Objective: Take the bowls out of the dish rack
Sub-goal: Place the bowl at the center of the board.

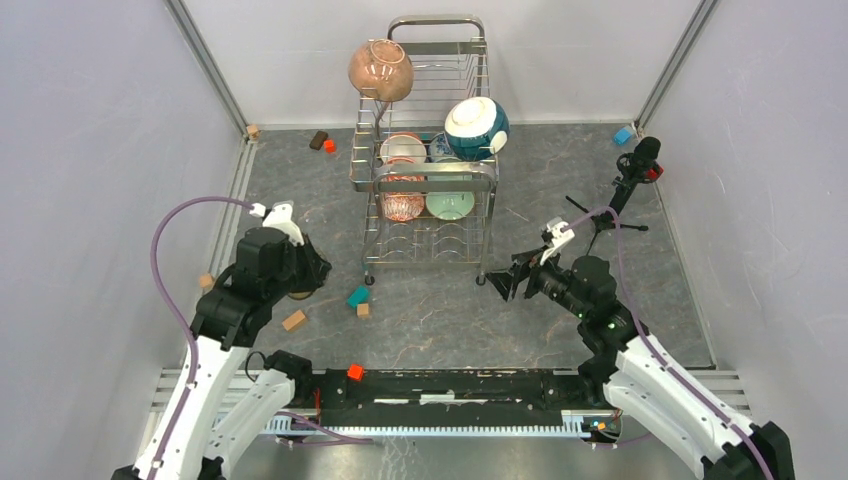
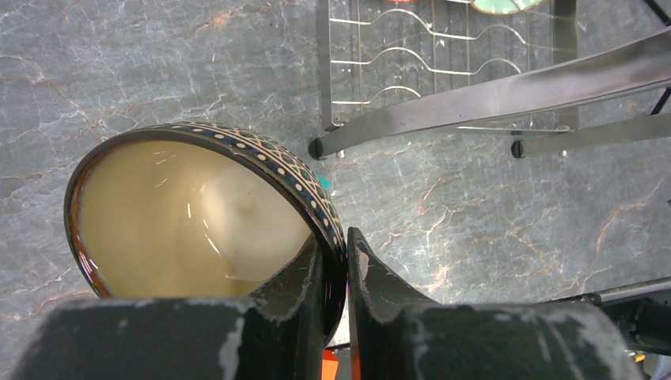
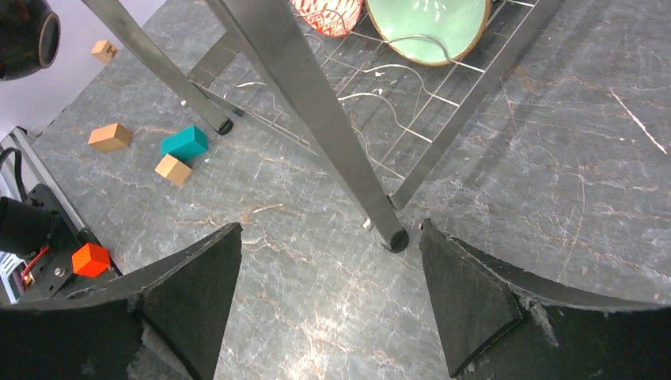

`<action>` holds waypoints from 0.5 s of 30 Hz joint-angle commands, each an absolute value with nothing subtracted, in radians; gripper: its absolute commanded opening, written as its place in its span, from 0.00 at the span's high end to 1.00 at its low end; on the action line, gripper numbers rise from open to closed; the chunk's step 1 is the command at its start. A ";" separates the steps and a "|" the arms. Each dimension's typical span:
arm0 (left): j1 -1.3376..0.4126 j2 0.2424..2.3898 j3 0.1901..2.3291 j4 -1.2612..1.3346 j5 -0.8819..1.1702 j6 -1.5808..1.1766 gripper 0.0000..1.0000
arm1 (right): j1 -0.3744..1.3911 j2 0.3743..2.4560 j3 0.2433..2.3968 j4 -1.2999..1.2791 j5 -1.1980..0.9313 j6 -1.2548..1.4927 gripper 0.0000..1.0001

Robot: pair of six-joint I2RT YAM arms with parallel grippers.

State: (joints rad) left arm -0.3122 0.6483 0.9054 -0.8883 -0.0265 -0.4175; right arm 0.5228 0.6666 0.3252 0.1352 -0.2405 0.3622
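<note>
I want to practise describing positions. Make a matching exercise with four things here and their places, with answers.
1. dark patterned bowl
2. pale green bowl
3. pink-brown bowl
4. teal block

A. on the table near a rack leg
B. rim pinched between the left fingers
C. top far-left corner of the rack
D. in the rack, beside the red-patterned bowl

Pairs: 1-B, 2-D, 3-C, 4-A

Overhead looks down; 2 close wrist views share dish rack [image 1: 436, 172].

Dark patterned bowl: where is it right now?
Left wrist view: the dark patterned bowl is out of the dish rack, its rim pinched in the left gripper, just left of the rack's near-left foot.
</note>
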 commanded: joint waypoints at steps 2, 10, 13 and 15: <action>-0.365 0.710 0.980 -0.880 -0.076 -0.369 0.98 | 0.523 0.567 0.292 0.016 -0.228 0.307 0.11; -0.574 0.740 1.051 -0.982 -0.242 -0.431 0.98 | 0.523 0.515 0.206 0.007 -0.227 0.327 0.11; -0.605 0.738 1.072 -1.034 -0.255 -0.435 0.98 | 0.522 0.498 0.188 0.002 -0.225 0.318 0.11; -0.639 0.738 1.074 -1.062 -0.242 -0.443 0.98 | 0.522 0.491 0.173 0.003 -0.223 0.310 0.11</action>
State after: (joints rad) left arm -0.5934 0.7567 1.0096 -1.0332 -0.1867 -0.4198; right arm 0.5228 0.5137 0.1921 -0.0128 -0.2310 0.3317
